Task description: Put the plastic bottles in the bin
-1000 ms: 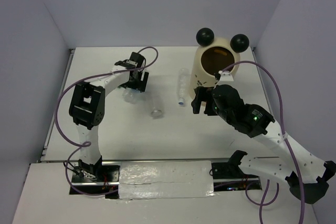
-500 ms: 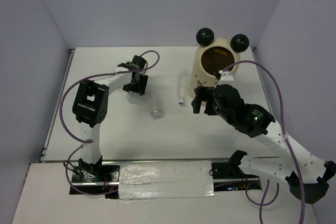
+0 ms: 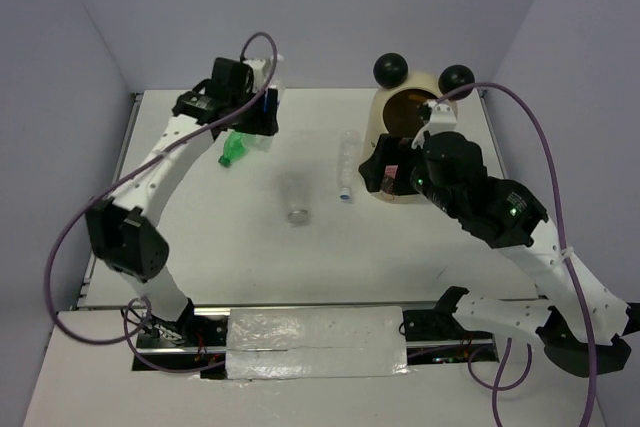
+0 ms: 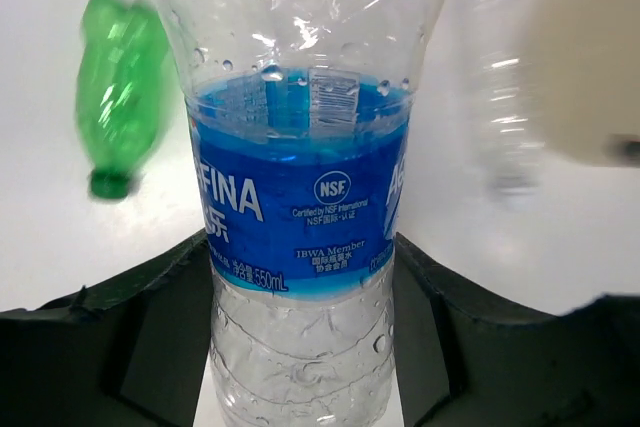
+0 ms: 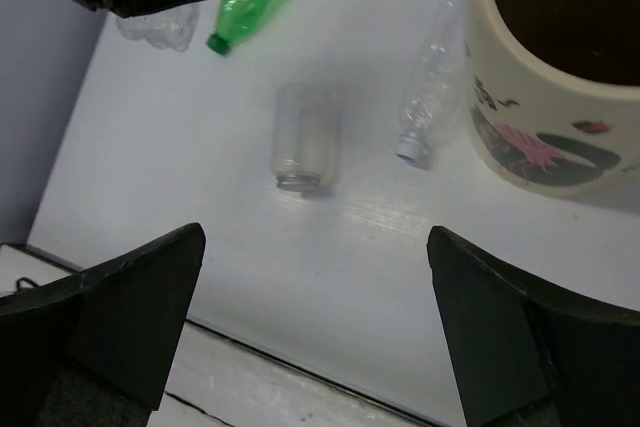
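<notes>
My left gripper (image 3: 250,119) is raised over the table's back left, shut on the blue-labelled bottle (image 4: 300,207), whose clear part next to the label sits between the fingers; the bottle also shows in the right wrist view (image 5: 158,25). The green-tinted bottle (image 3: 233,147) lies on the table under it. The short wide bottle (image 3: 297,203) lies mid-table, mouth toward me. The slim bottle with a blue cap (image 3: 346,167) lies just left of the bin (image 3: 405,137), a cream cylinder with two black ball ears. My right gripper (image 5: 315,322) is open and empty, high above the table by the bin's front left.
The white table (image 3: 240,237) ends at walls behind and on both sides. A taped strip (image 3: 315,342) runs along the near edge between the arm bases. A purple cable (image 3: 510,107) arcs over the right arm beside the bin.
My left arm has lifted and stretched toward the back with the blue-labelled bottle, which uncovers the green-tinted bottle. My right arm has risen and moved closer to the bin.
</notes>
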